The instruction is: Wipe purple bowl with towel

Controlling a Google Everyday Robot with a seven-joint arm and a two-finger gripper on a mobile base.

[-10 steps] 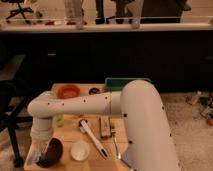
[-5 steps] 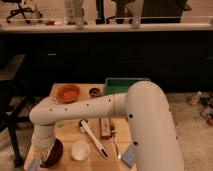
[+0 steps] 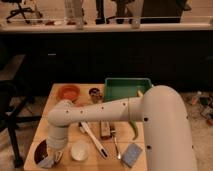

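Note:
The dark purple bowl (image 3: 41, 150) sits at the front left corner of the wooden table (image 3: 55, 97). My gripper (image 3: 52, 157) is down at the bowl's right rim, at the end of the white arm (image 3: 95, 113) that reaches in from the right. A pale patch (image 3: 47, 161) under the gripper, inside the bowl, may be the towel; I cannot tell for sure. The arm hides part of the bowl.
On the table are an orange bowl (image 3: 68, 92), a small dark cup (image 3: 94, 92), a green bin (image 3: 127, 88), a white cup (image 3: 80, 150), a white brush (image 3: 93, 138), a brown bar (image 3: 105, 130), a fork (image 3: 116, 143) and a grey-blue sponge (image 3: 131, 154). A dark chair (image 3: 11, 100) stands at left.
The arm has swung to the right. The gripper went from the bowl's left side across to its right rim.

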